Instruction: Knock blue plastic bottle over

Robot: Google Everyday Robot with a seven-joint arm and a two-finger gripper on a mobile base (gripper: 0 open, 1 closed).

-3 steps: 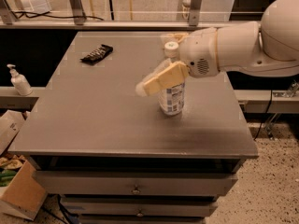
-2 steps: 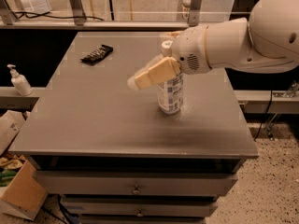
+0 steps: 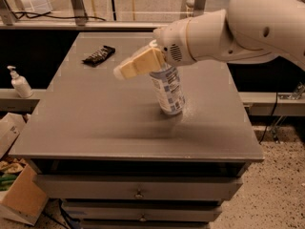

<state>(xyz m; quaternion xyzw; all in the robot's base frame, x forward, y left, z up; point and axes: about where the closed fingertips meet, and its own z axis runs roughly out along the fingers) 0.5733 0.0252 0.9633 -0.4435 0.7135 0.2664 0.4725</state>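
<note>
The blue plastic bottle (image 3: 168,93) stands on the grey table (image 3: 95,118), right of the middle. It is clear with a blue-and-white label and tilts with its top leaning to the left. Its cap is hidden behind my arm. My gripper (image 3: 127,67) reaches in from the upper right. Its cream-coloured fingers (image 3: 139,64) lie against the bottle's upper part and stick out to the left of it.
A dark snack packet (image 3: 98,55) lies at the table's back left. A white pump dispenser bottle (image 3: 19,82) stands on a shelf to the left, off the table. Cardboard boxes (image 3: 19,199) sit on the floor at the lower left. Drawers run under the table top.
My gripper has swept left across the bottle's top. The bottle, upright before, now tilts to the left.
</note>
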